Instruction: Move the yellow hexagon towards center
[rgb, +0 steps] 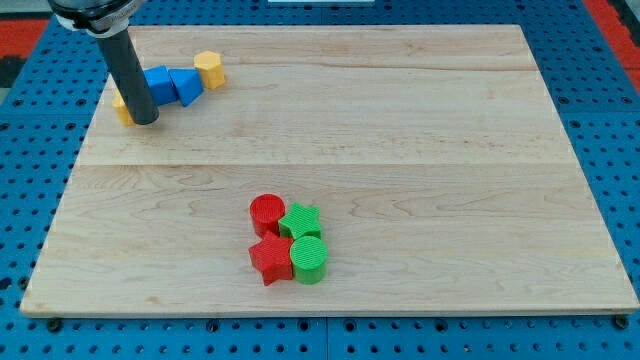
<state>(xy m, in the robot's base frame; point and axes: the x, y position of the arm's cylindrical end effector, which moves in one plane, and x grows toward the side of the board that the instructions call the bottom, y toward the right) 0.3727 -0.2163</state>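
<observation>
Pale wooden board lies on blue pegboard.

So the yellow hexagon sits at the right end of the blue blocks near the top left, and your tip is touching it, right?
Not quite. The yellow hexagon does sit at the right end of the blue blocks, but my tip is at their left end, beside another yellow block, apart from the hexagon. The camera view shows it.

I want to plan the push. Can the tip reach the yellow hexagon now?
Probably yes, by a detour: my tip is left of the blue blocks, which lie between it and the yellow hexagon.
</observation>
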